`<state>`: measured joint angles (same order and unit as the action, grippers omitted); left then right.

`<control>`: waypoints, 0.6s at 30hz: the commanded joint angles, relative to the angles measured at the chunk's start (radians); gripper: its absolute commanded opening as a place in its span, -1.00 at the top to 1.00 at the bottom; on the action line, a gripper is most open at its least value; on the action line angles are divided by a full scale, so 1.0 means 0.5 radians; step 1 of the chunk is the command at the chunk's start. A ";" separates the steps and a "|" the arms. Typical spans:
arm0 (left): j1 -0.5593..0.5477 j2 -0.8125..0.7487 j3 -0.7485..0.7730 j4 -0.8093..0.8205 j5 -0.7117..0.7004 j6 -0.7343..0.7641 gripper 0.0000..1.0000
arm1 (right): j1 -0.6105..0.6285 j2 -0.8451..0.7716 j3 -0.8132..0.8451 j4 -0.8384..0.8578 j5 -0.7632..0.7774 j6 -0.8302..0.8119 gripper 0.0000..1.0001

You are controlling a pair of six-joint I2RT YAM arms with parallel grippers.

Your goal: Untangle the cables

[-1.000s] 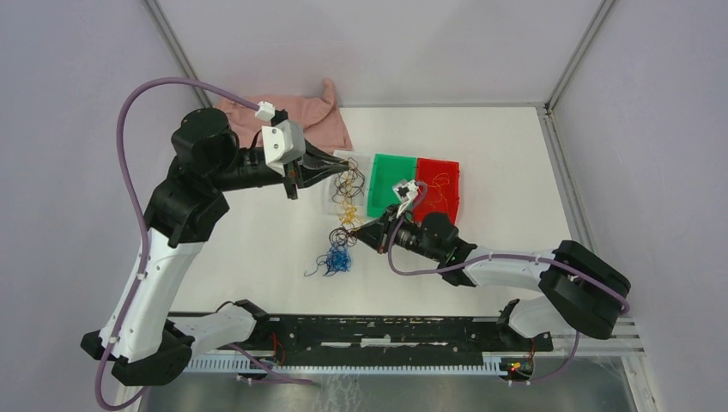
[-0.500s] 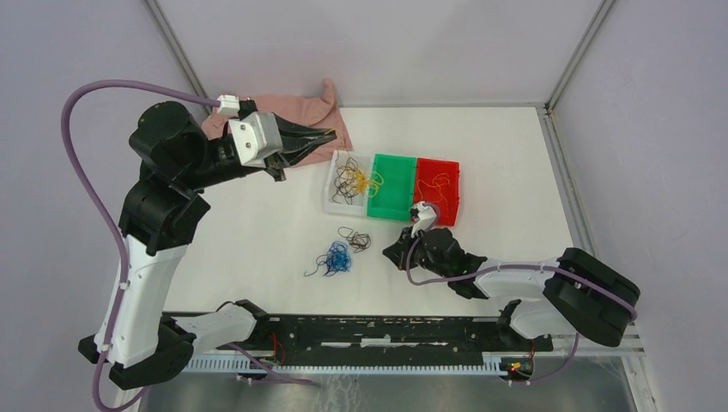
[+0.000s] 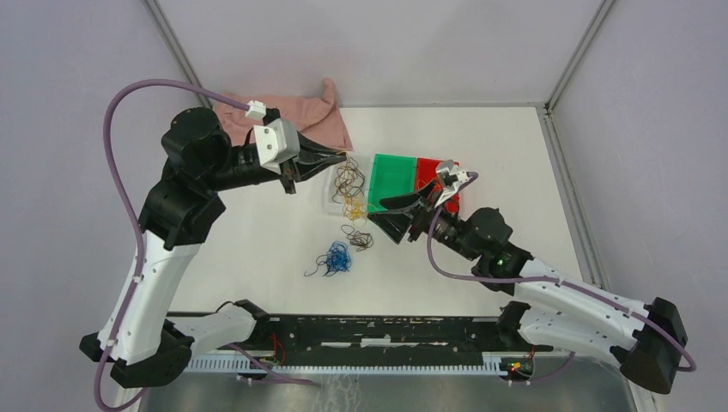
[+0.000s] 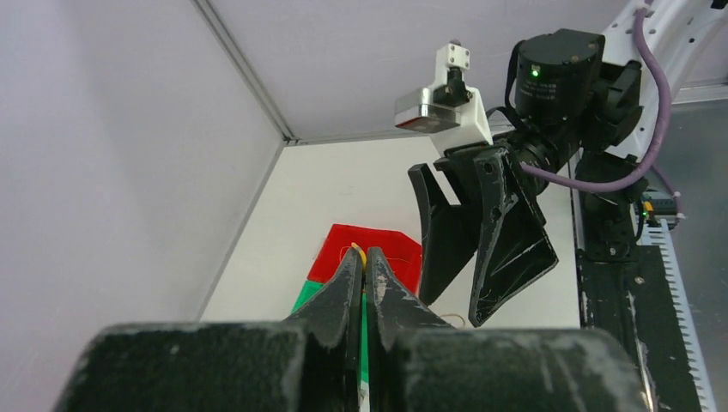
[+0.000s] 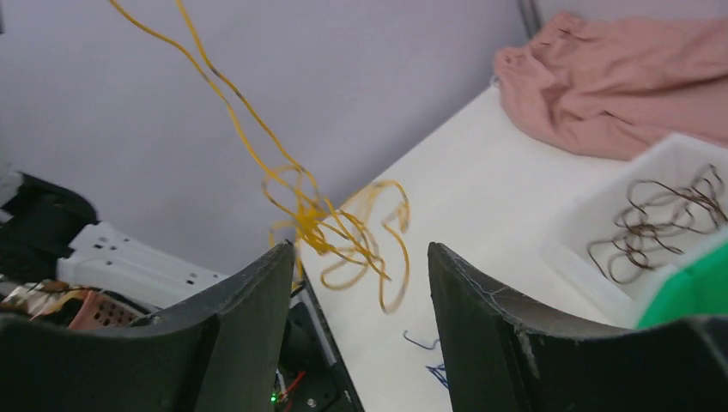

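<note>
My left gripper (image 3: 340,159) is shut on a yellow-orange cable (image 3: 350,206) that hangs from it in a tangled bunch (image 5: 330,219) over the white bin's near edge. In the left wrist view a bit of yellow strand (image 4: 360,251) pokes out at the closed tips (image 4: 365,257). My right gripper (image 3: 388,215) stands open just right of the hanging bunch, which shows ahead of its jaws (image 5: 360,257) without touching them. Dark brown cables (image 3: 348,178) lie in the white bin. A small dark brown loop (image 3: 359,239) and a blue bunch (image 3: 335,257) lie on the table.
A green bin (image 3: 393,176) and a red bin (image 3: 446,206) holding thin yellow strands sit right of the white bin (image 3: 330,199). A pink cloth (image 3: 296,116) lies at the back left. Metal frame posts and walls bound the table.
The right gripper went from shut to open and rose from the table toward the green bin. The left gripper stayed high above the white bin, yellow cable hanging from it.
</note>
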<state>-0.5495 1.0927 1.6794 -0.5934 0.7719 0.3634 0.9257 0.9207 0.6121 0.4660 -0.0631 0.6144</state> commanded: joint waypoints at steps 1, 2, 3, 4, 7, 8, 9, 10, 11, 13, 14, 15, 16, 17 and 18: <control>0.001 -0.039 -0.005 0.032 0.116 -0.100 0.94 | 0.008 0.079 0.156 0.049 -0.333 -0.006 -0.26; 0.001 -0.041 -0.004 0.028 0.121 -0.106 0.94 | 0.008 0.083 0.159 0.047 -0.330 -0.005 -0.22; 0.001 -0.044 -0.006 0.027 0.126 -0.108 0.94 | 0.011 0.080 0.153 0.049 -0.311 -0.010 -0.17; 0.001 -0.047 -0.003 0.029 0.129 -0.112 0.94 | 0.008 0.079 0.146 0.055 -0.292 -0.008 -0.11; 0.001 -0.046 0.009 0.027 0.142 -0.124 0.94 | 0.008 0.091 0.151 0.047 -0.262 -0.014 0.01; 0.001 -0.047 0.015 0.029 0.145 -0.125 0.94 | 0.007 0.103 0.168 0.034 -0.273 -0.021 -0.03; 0.001 -0.044 0.020 0.027 0.146 -0.128 0.94 | 0.008 0.122 0.191 -0.015 -0.278 -0.038 -0.05; 0.001 -0.042 0.023 0.029 0.149 -0.133 0.94 | 0.006 0.137 0.217 -0.055 -0.274 -0.053 -0.03; -0.001 -0.041 0.029 0.028 0.152 -0.139 0.94 | 0.007 0.152 0.241 -0.090 -0.259 -0.080 0.01; 0.001 -0.038 0.032 0.027 0.158 -0.148 0.94 | 0.008 0.174 0.276 -0.109 -0.228 -0.102 0.14; -0.002 -0.039 0.031 0.030 0.161 -0.151 0.94 | 0.005 0.183 0.284 -0.110 -0.210 -0.107 0.21; 0.001 -0.042 0.030 0.028 0.163 -0.152 0.94 | 0.008 0.187 0.294 -0.109 -0.193 -0.113 0.26; 0.000 -0.044 0.029 0.028 0.164 -0.154 0.94 | 0.007 0.192 0.294 -0.105 -0.164 -0.115 0.29; 0.001 -0.043 0.033 0.028 0.162 -0.160 0.94 | 0.007 0.188 0.291 -0.098 -0.129 -0.115 0.31; 0.001 -0.044 0.031 0.030 0.162 -0.163 0.94 | 0.007 0.183 0.281 -0.079 -0.096 -0.112 0.30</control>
<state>-0.5495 1.0836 1.6688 -0.5964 0.8230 0.3290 0.9276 1.0187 0.7040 0.3874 -0.1699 0.5789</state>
